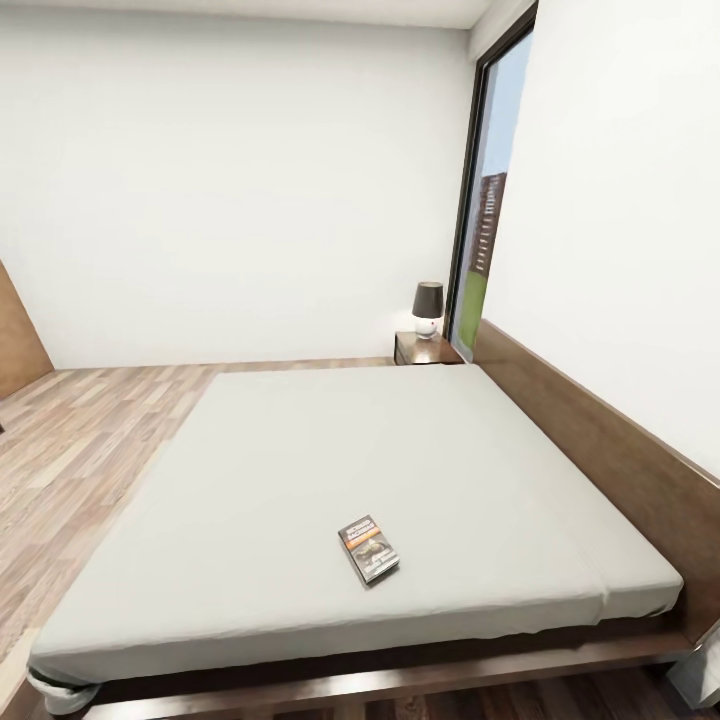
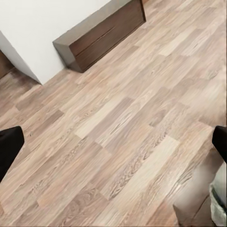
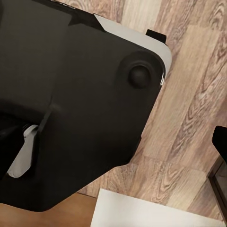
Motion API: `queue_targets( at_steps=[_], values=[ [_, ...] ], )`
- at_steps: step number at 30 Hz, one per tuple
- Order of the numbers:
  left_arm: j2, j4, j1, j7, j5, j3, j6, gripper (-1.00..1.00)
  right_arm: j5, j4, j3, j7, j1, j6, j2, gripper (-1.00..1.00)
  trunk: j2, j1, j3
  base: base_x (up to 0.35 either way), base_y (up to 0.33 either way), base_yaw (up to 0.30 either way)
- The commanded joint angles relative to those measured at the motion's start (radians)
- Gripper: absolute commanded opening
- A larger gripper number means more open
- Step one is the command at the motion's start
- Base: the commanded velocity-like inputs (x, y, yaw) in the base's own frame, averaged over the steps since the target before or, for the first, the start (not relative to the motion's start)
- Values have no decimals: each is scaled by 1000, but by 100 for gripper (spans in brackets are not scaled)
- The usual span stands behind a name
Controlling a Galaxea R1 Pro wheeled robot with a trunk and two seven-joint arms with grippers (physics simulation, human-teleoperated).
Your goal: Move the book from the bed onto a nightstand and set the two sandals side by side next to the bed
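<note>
The book (image 1: pixel 368 549), a small dark paperback with an orange band, lies flat on the light-grey mattress of the bed (image 1: pixel 300 440), near its closest edge. One nightstand (image 1: pixel 425 348) stands at the far end of the bed beside the headboard (image 1: pixel 600 440). The sandals are out of view. My left gripper (image 2: pixel 115 147) is open over bare wood floor, its black fingertips (image 2: pixel 9 149) far apart with nothing between them. My right gripper (image 3: pixel 113 144) hangs low by the robot's black base (image 3: pixel 71 94); one fingertip (image 3: pixel 221 144) shows at the frame's edge, so it reads as open.
A small lamp (image 1: pixel 428 306) with a dark shade sits on the nightstand. A tall black-framed window (image 1: pixel 490 200) is behind it. Wood-plank floor (image 1: pixel 90 440) runs along the bed's left side. A low dark-brown cabinet (image 2: pixel 104 33) stands against a white wall.
</note>
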Motion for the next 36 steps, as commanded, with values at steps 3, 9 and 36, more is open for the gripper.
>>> queue_targets(
  at_steps=[3,9,36],
  values=[
    [0,-114,-50,0,7,-2,116,100,2,1,7,3,-1,1,-1,100,-1,0,-2,0,0,0],
    [-37,-326,-95,0,6,-5,313,100,1,1,6,3,5,1,-2,100,-1,0,-2,0,0,0],
    [-648,-436,-346,-122,-267,-241,581,100,-1,0,5,3,26,1,-1,100,-1,0,-2,0,0,0]
  ],
)
